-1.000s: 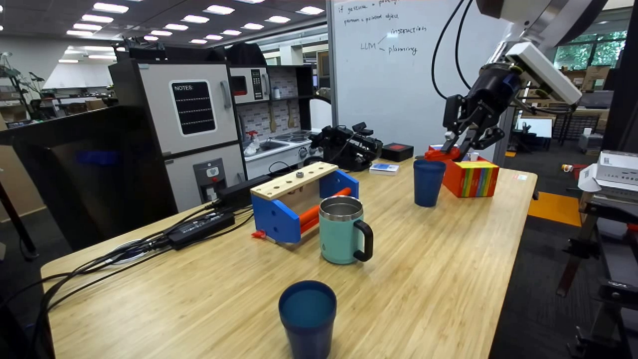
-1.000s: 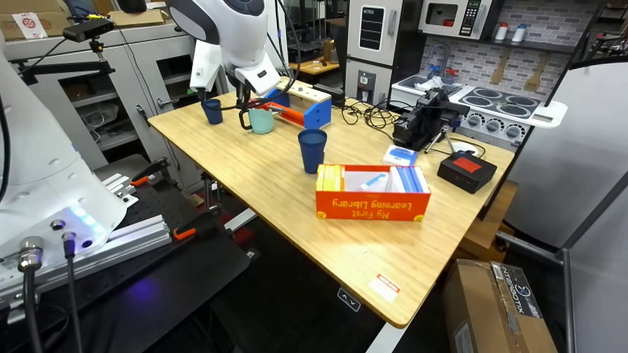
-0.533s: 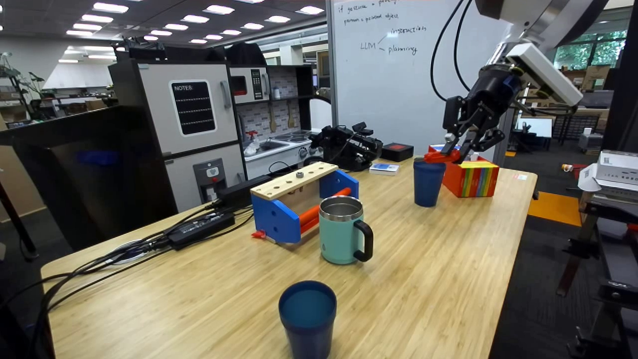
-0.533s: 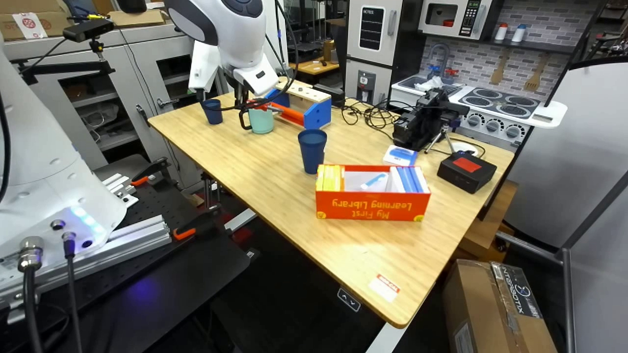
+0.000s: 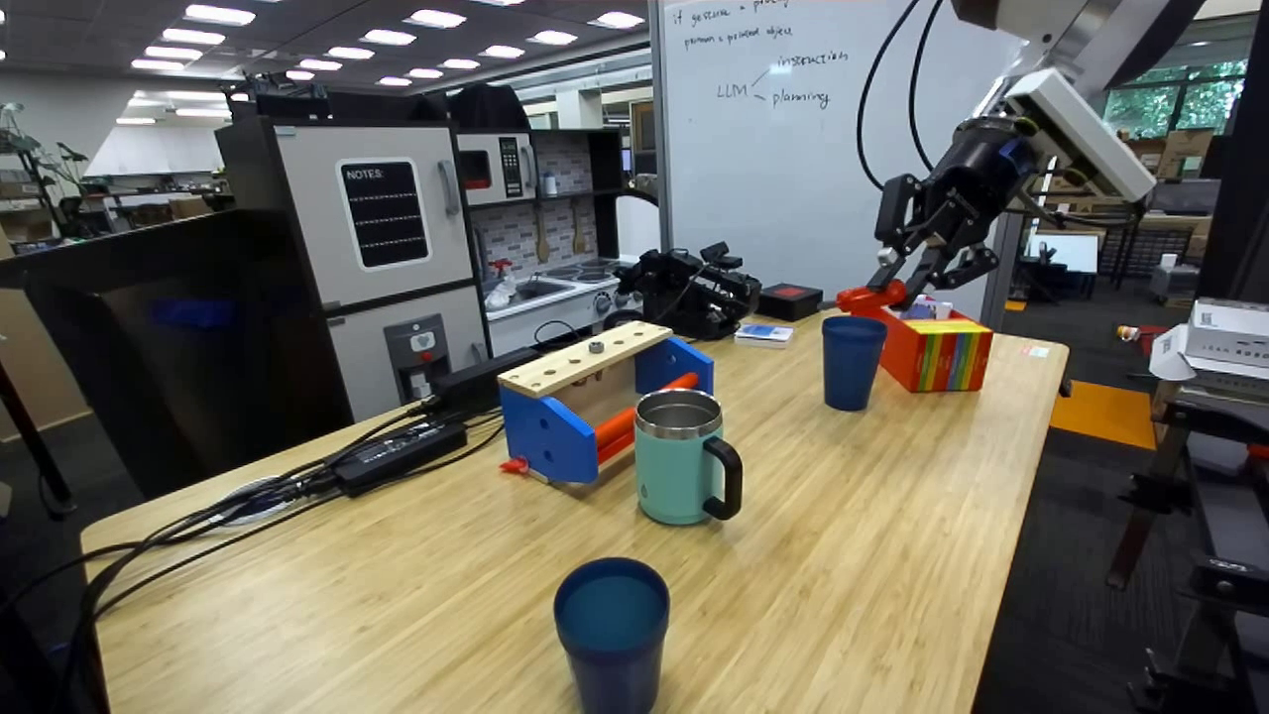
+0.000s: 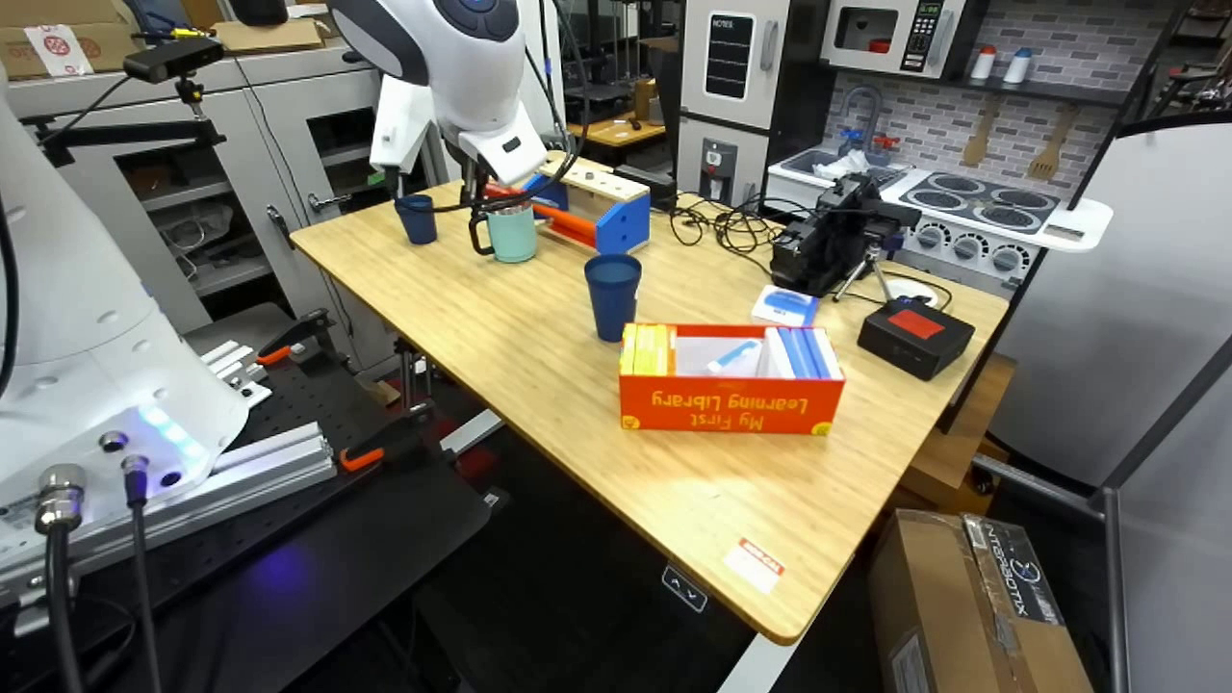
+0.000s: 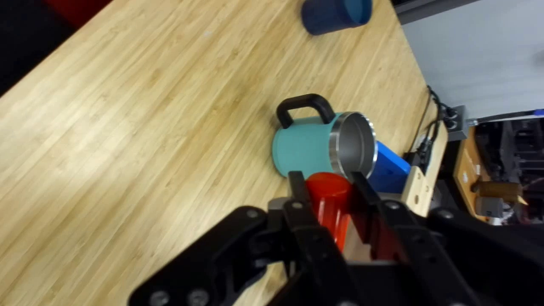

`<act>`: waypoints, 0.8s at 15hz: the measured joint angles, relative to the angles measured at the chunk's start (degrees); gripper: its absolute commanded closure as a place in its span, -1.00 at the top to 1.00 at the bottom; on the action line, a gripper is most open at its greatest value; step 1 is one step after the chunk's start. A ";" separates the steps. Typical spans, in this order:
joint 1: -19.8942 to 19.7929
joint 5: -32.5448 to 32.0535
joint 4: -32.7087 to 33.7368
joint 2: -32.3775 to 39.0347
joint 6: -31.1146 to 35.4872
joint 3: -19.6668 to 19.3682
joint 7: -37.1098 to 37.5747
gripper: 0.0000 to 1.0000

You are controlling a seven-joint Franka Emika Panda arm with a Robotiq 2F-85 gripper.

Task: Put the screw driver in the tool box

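Note:
The screw driver [image 5: 870, 297] has a red-orange handle. My gripper [image 5: 897, 289] is shut on this handle and holds it in the air. In the wrist view, the handle [image 7: 329, 204] sits between the fingers; the shaft is hidden there. In an exterior view, the red handle [image 6: 502, 191] shows just above the teal mug. A blue-sided rack with a holed wooden top and red bar [image 5: 550, 436] looks like a toy tool box. It stands beyond the teal mug in the wrist view [image 7: 386, 170], apart from the gripper. A bulky black case-like device [image 5: 689, 293] stands farther back.
The teal mug [image 5: 679, 466] with a black handle stands upright against the blue rack's front. Dark blue cups [image 5: 853, 367] [image 5: 612, 635] stand on the table. A red box of books [image 6: 731, 404] and a black box [image 6: 914, 337] stand near one end. Cables [image 5: 297, 486] run along an edge.
My gripper has risen slightly and tilted a little over the last half second, with the screw driver still held. The objects on the table have not moved.

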 measured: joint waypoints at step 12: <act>-1.58 21.68 8.74 11.46 -32.34 -6.80 -1.06 -0.86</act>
